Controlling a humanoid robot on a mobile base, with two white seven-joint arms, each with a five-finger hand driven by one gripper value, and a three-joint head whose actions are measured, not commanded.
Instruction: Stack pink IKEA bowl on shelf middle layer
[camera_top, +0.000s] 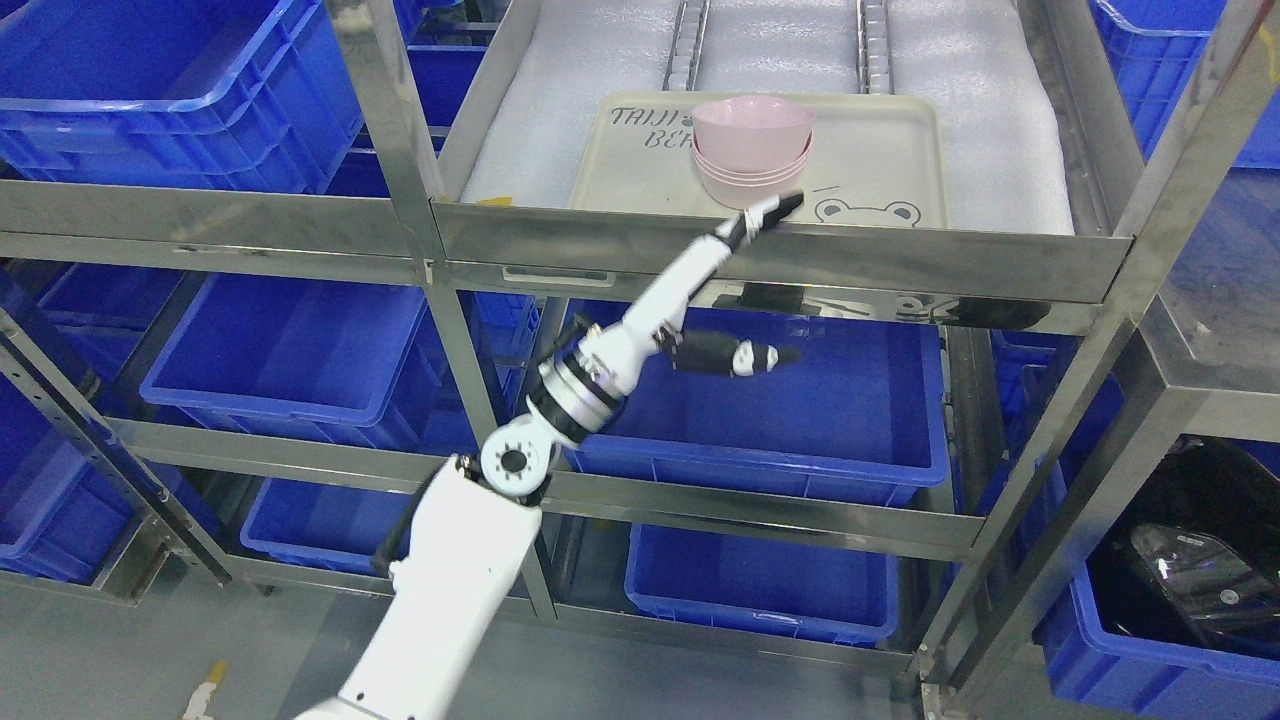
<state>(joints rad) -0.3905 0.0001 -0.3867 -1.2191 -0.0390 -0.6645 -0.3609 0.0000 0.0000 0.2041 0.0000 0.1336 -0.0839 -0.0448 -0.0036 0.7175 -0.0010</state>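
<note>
A stack of pink bowls (752, 150) sits on a cream tray (880, 165) on the white padded shelf (980, 110), and the tray shows the letters "TAIJI" and "BE" beside the bowls and a little frog face (866, 211) near its front edge. The left hand (775, 210) reaches up from the lower left over the shiny metal front rail (600, 245), with its fingers straight and holding nothing, just under the lowest bowl. Blue bins (800, 400) fill the shelves below and around.
</note>
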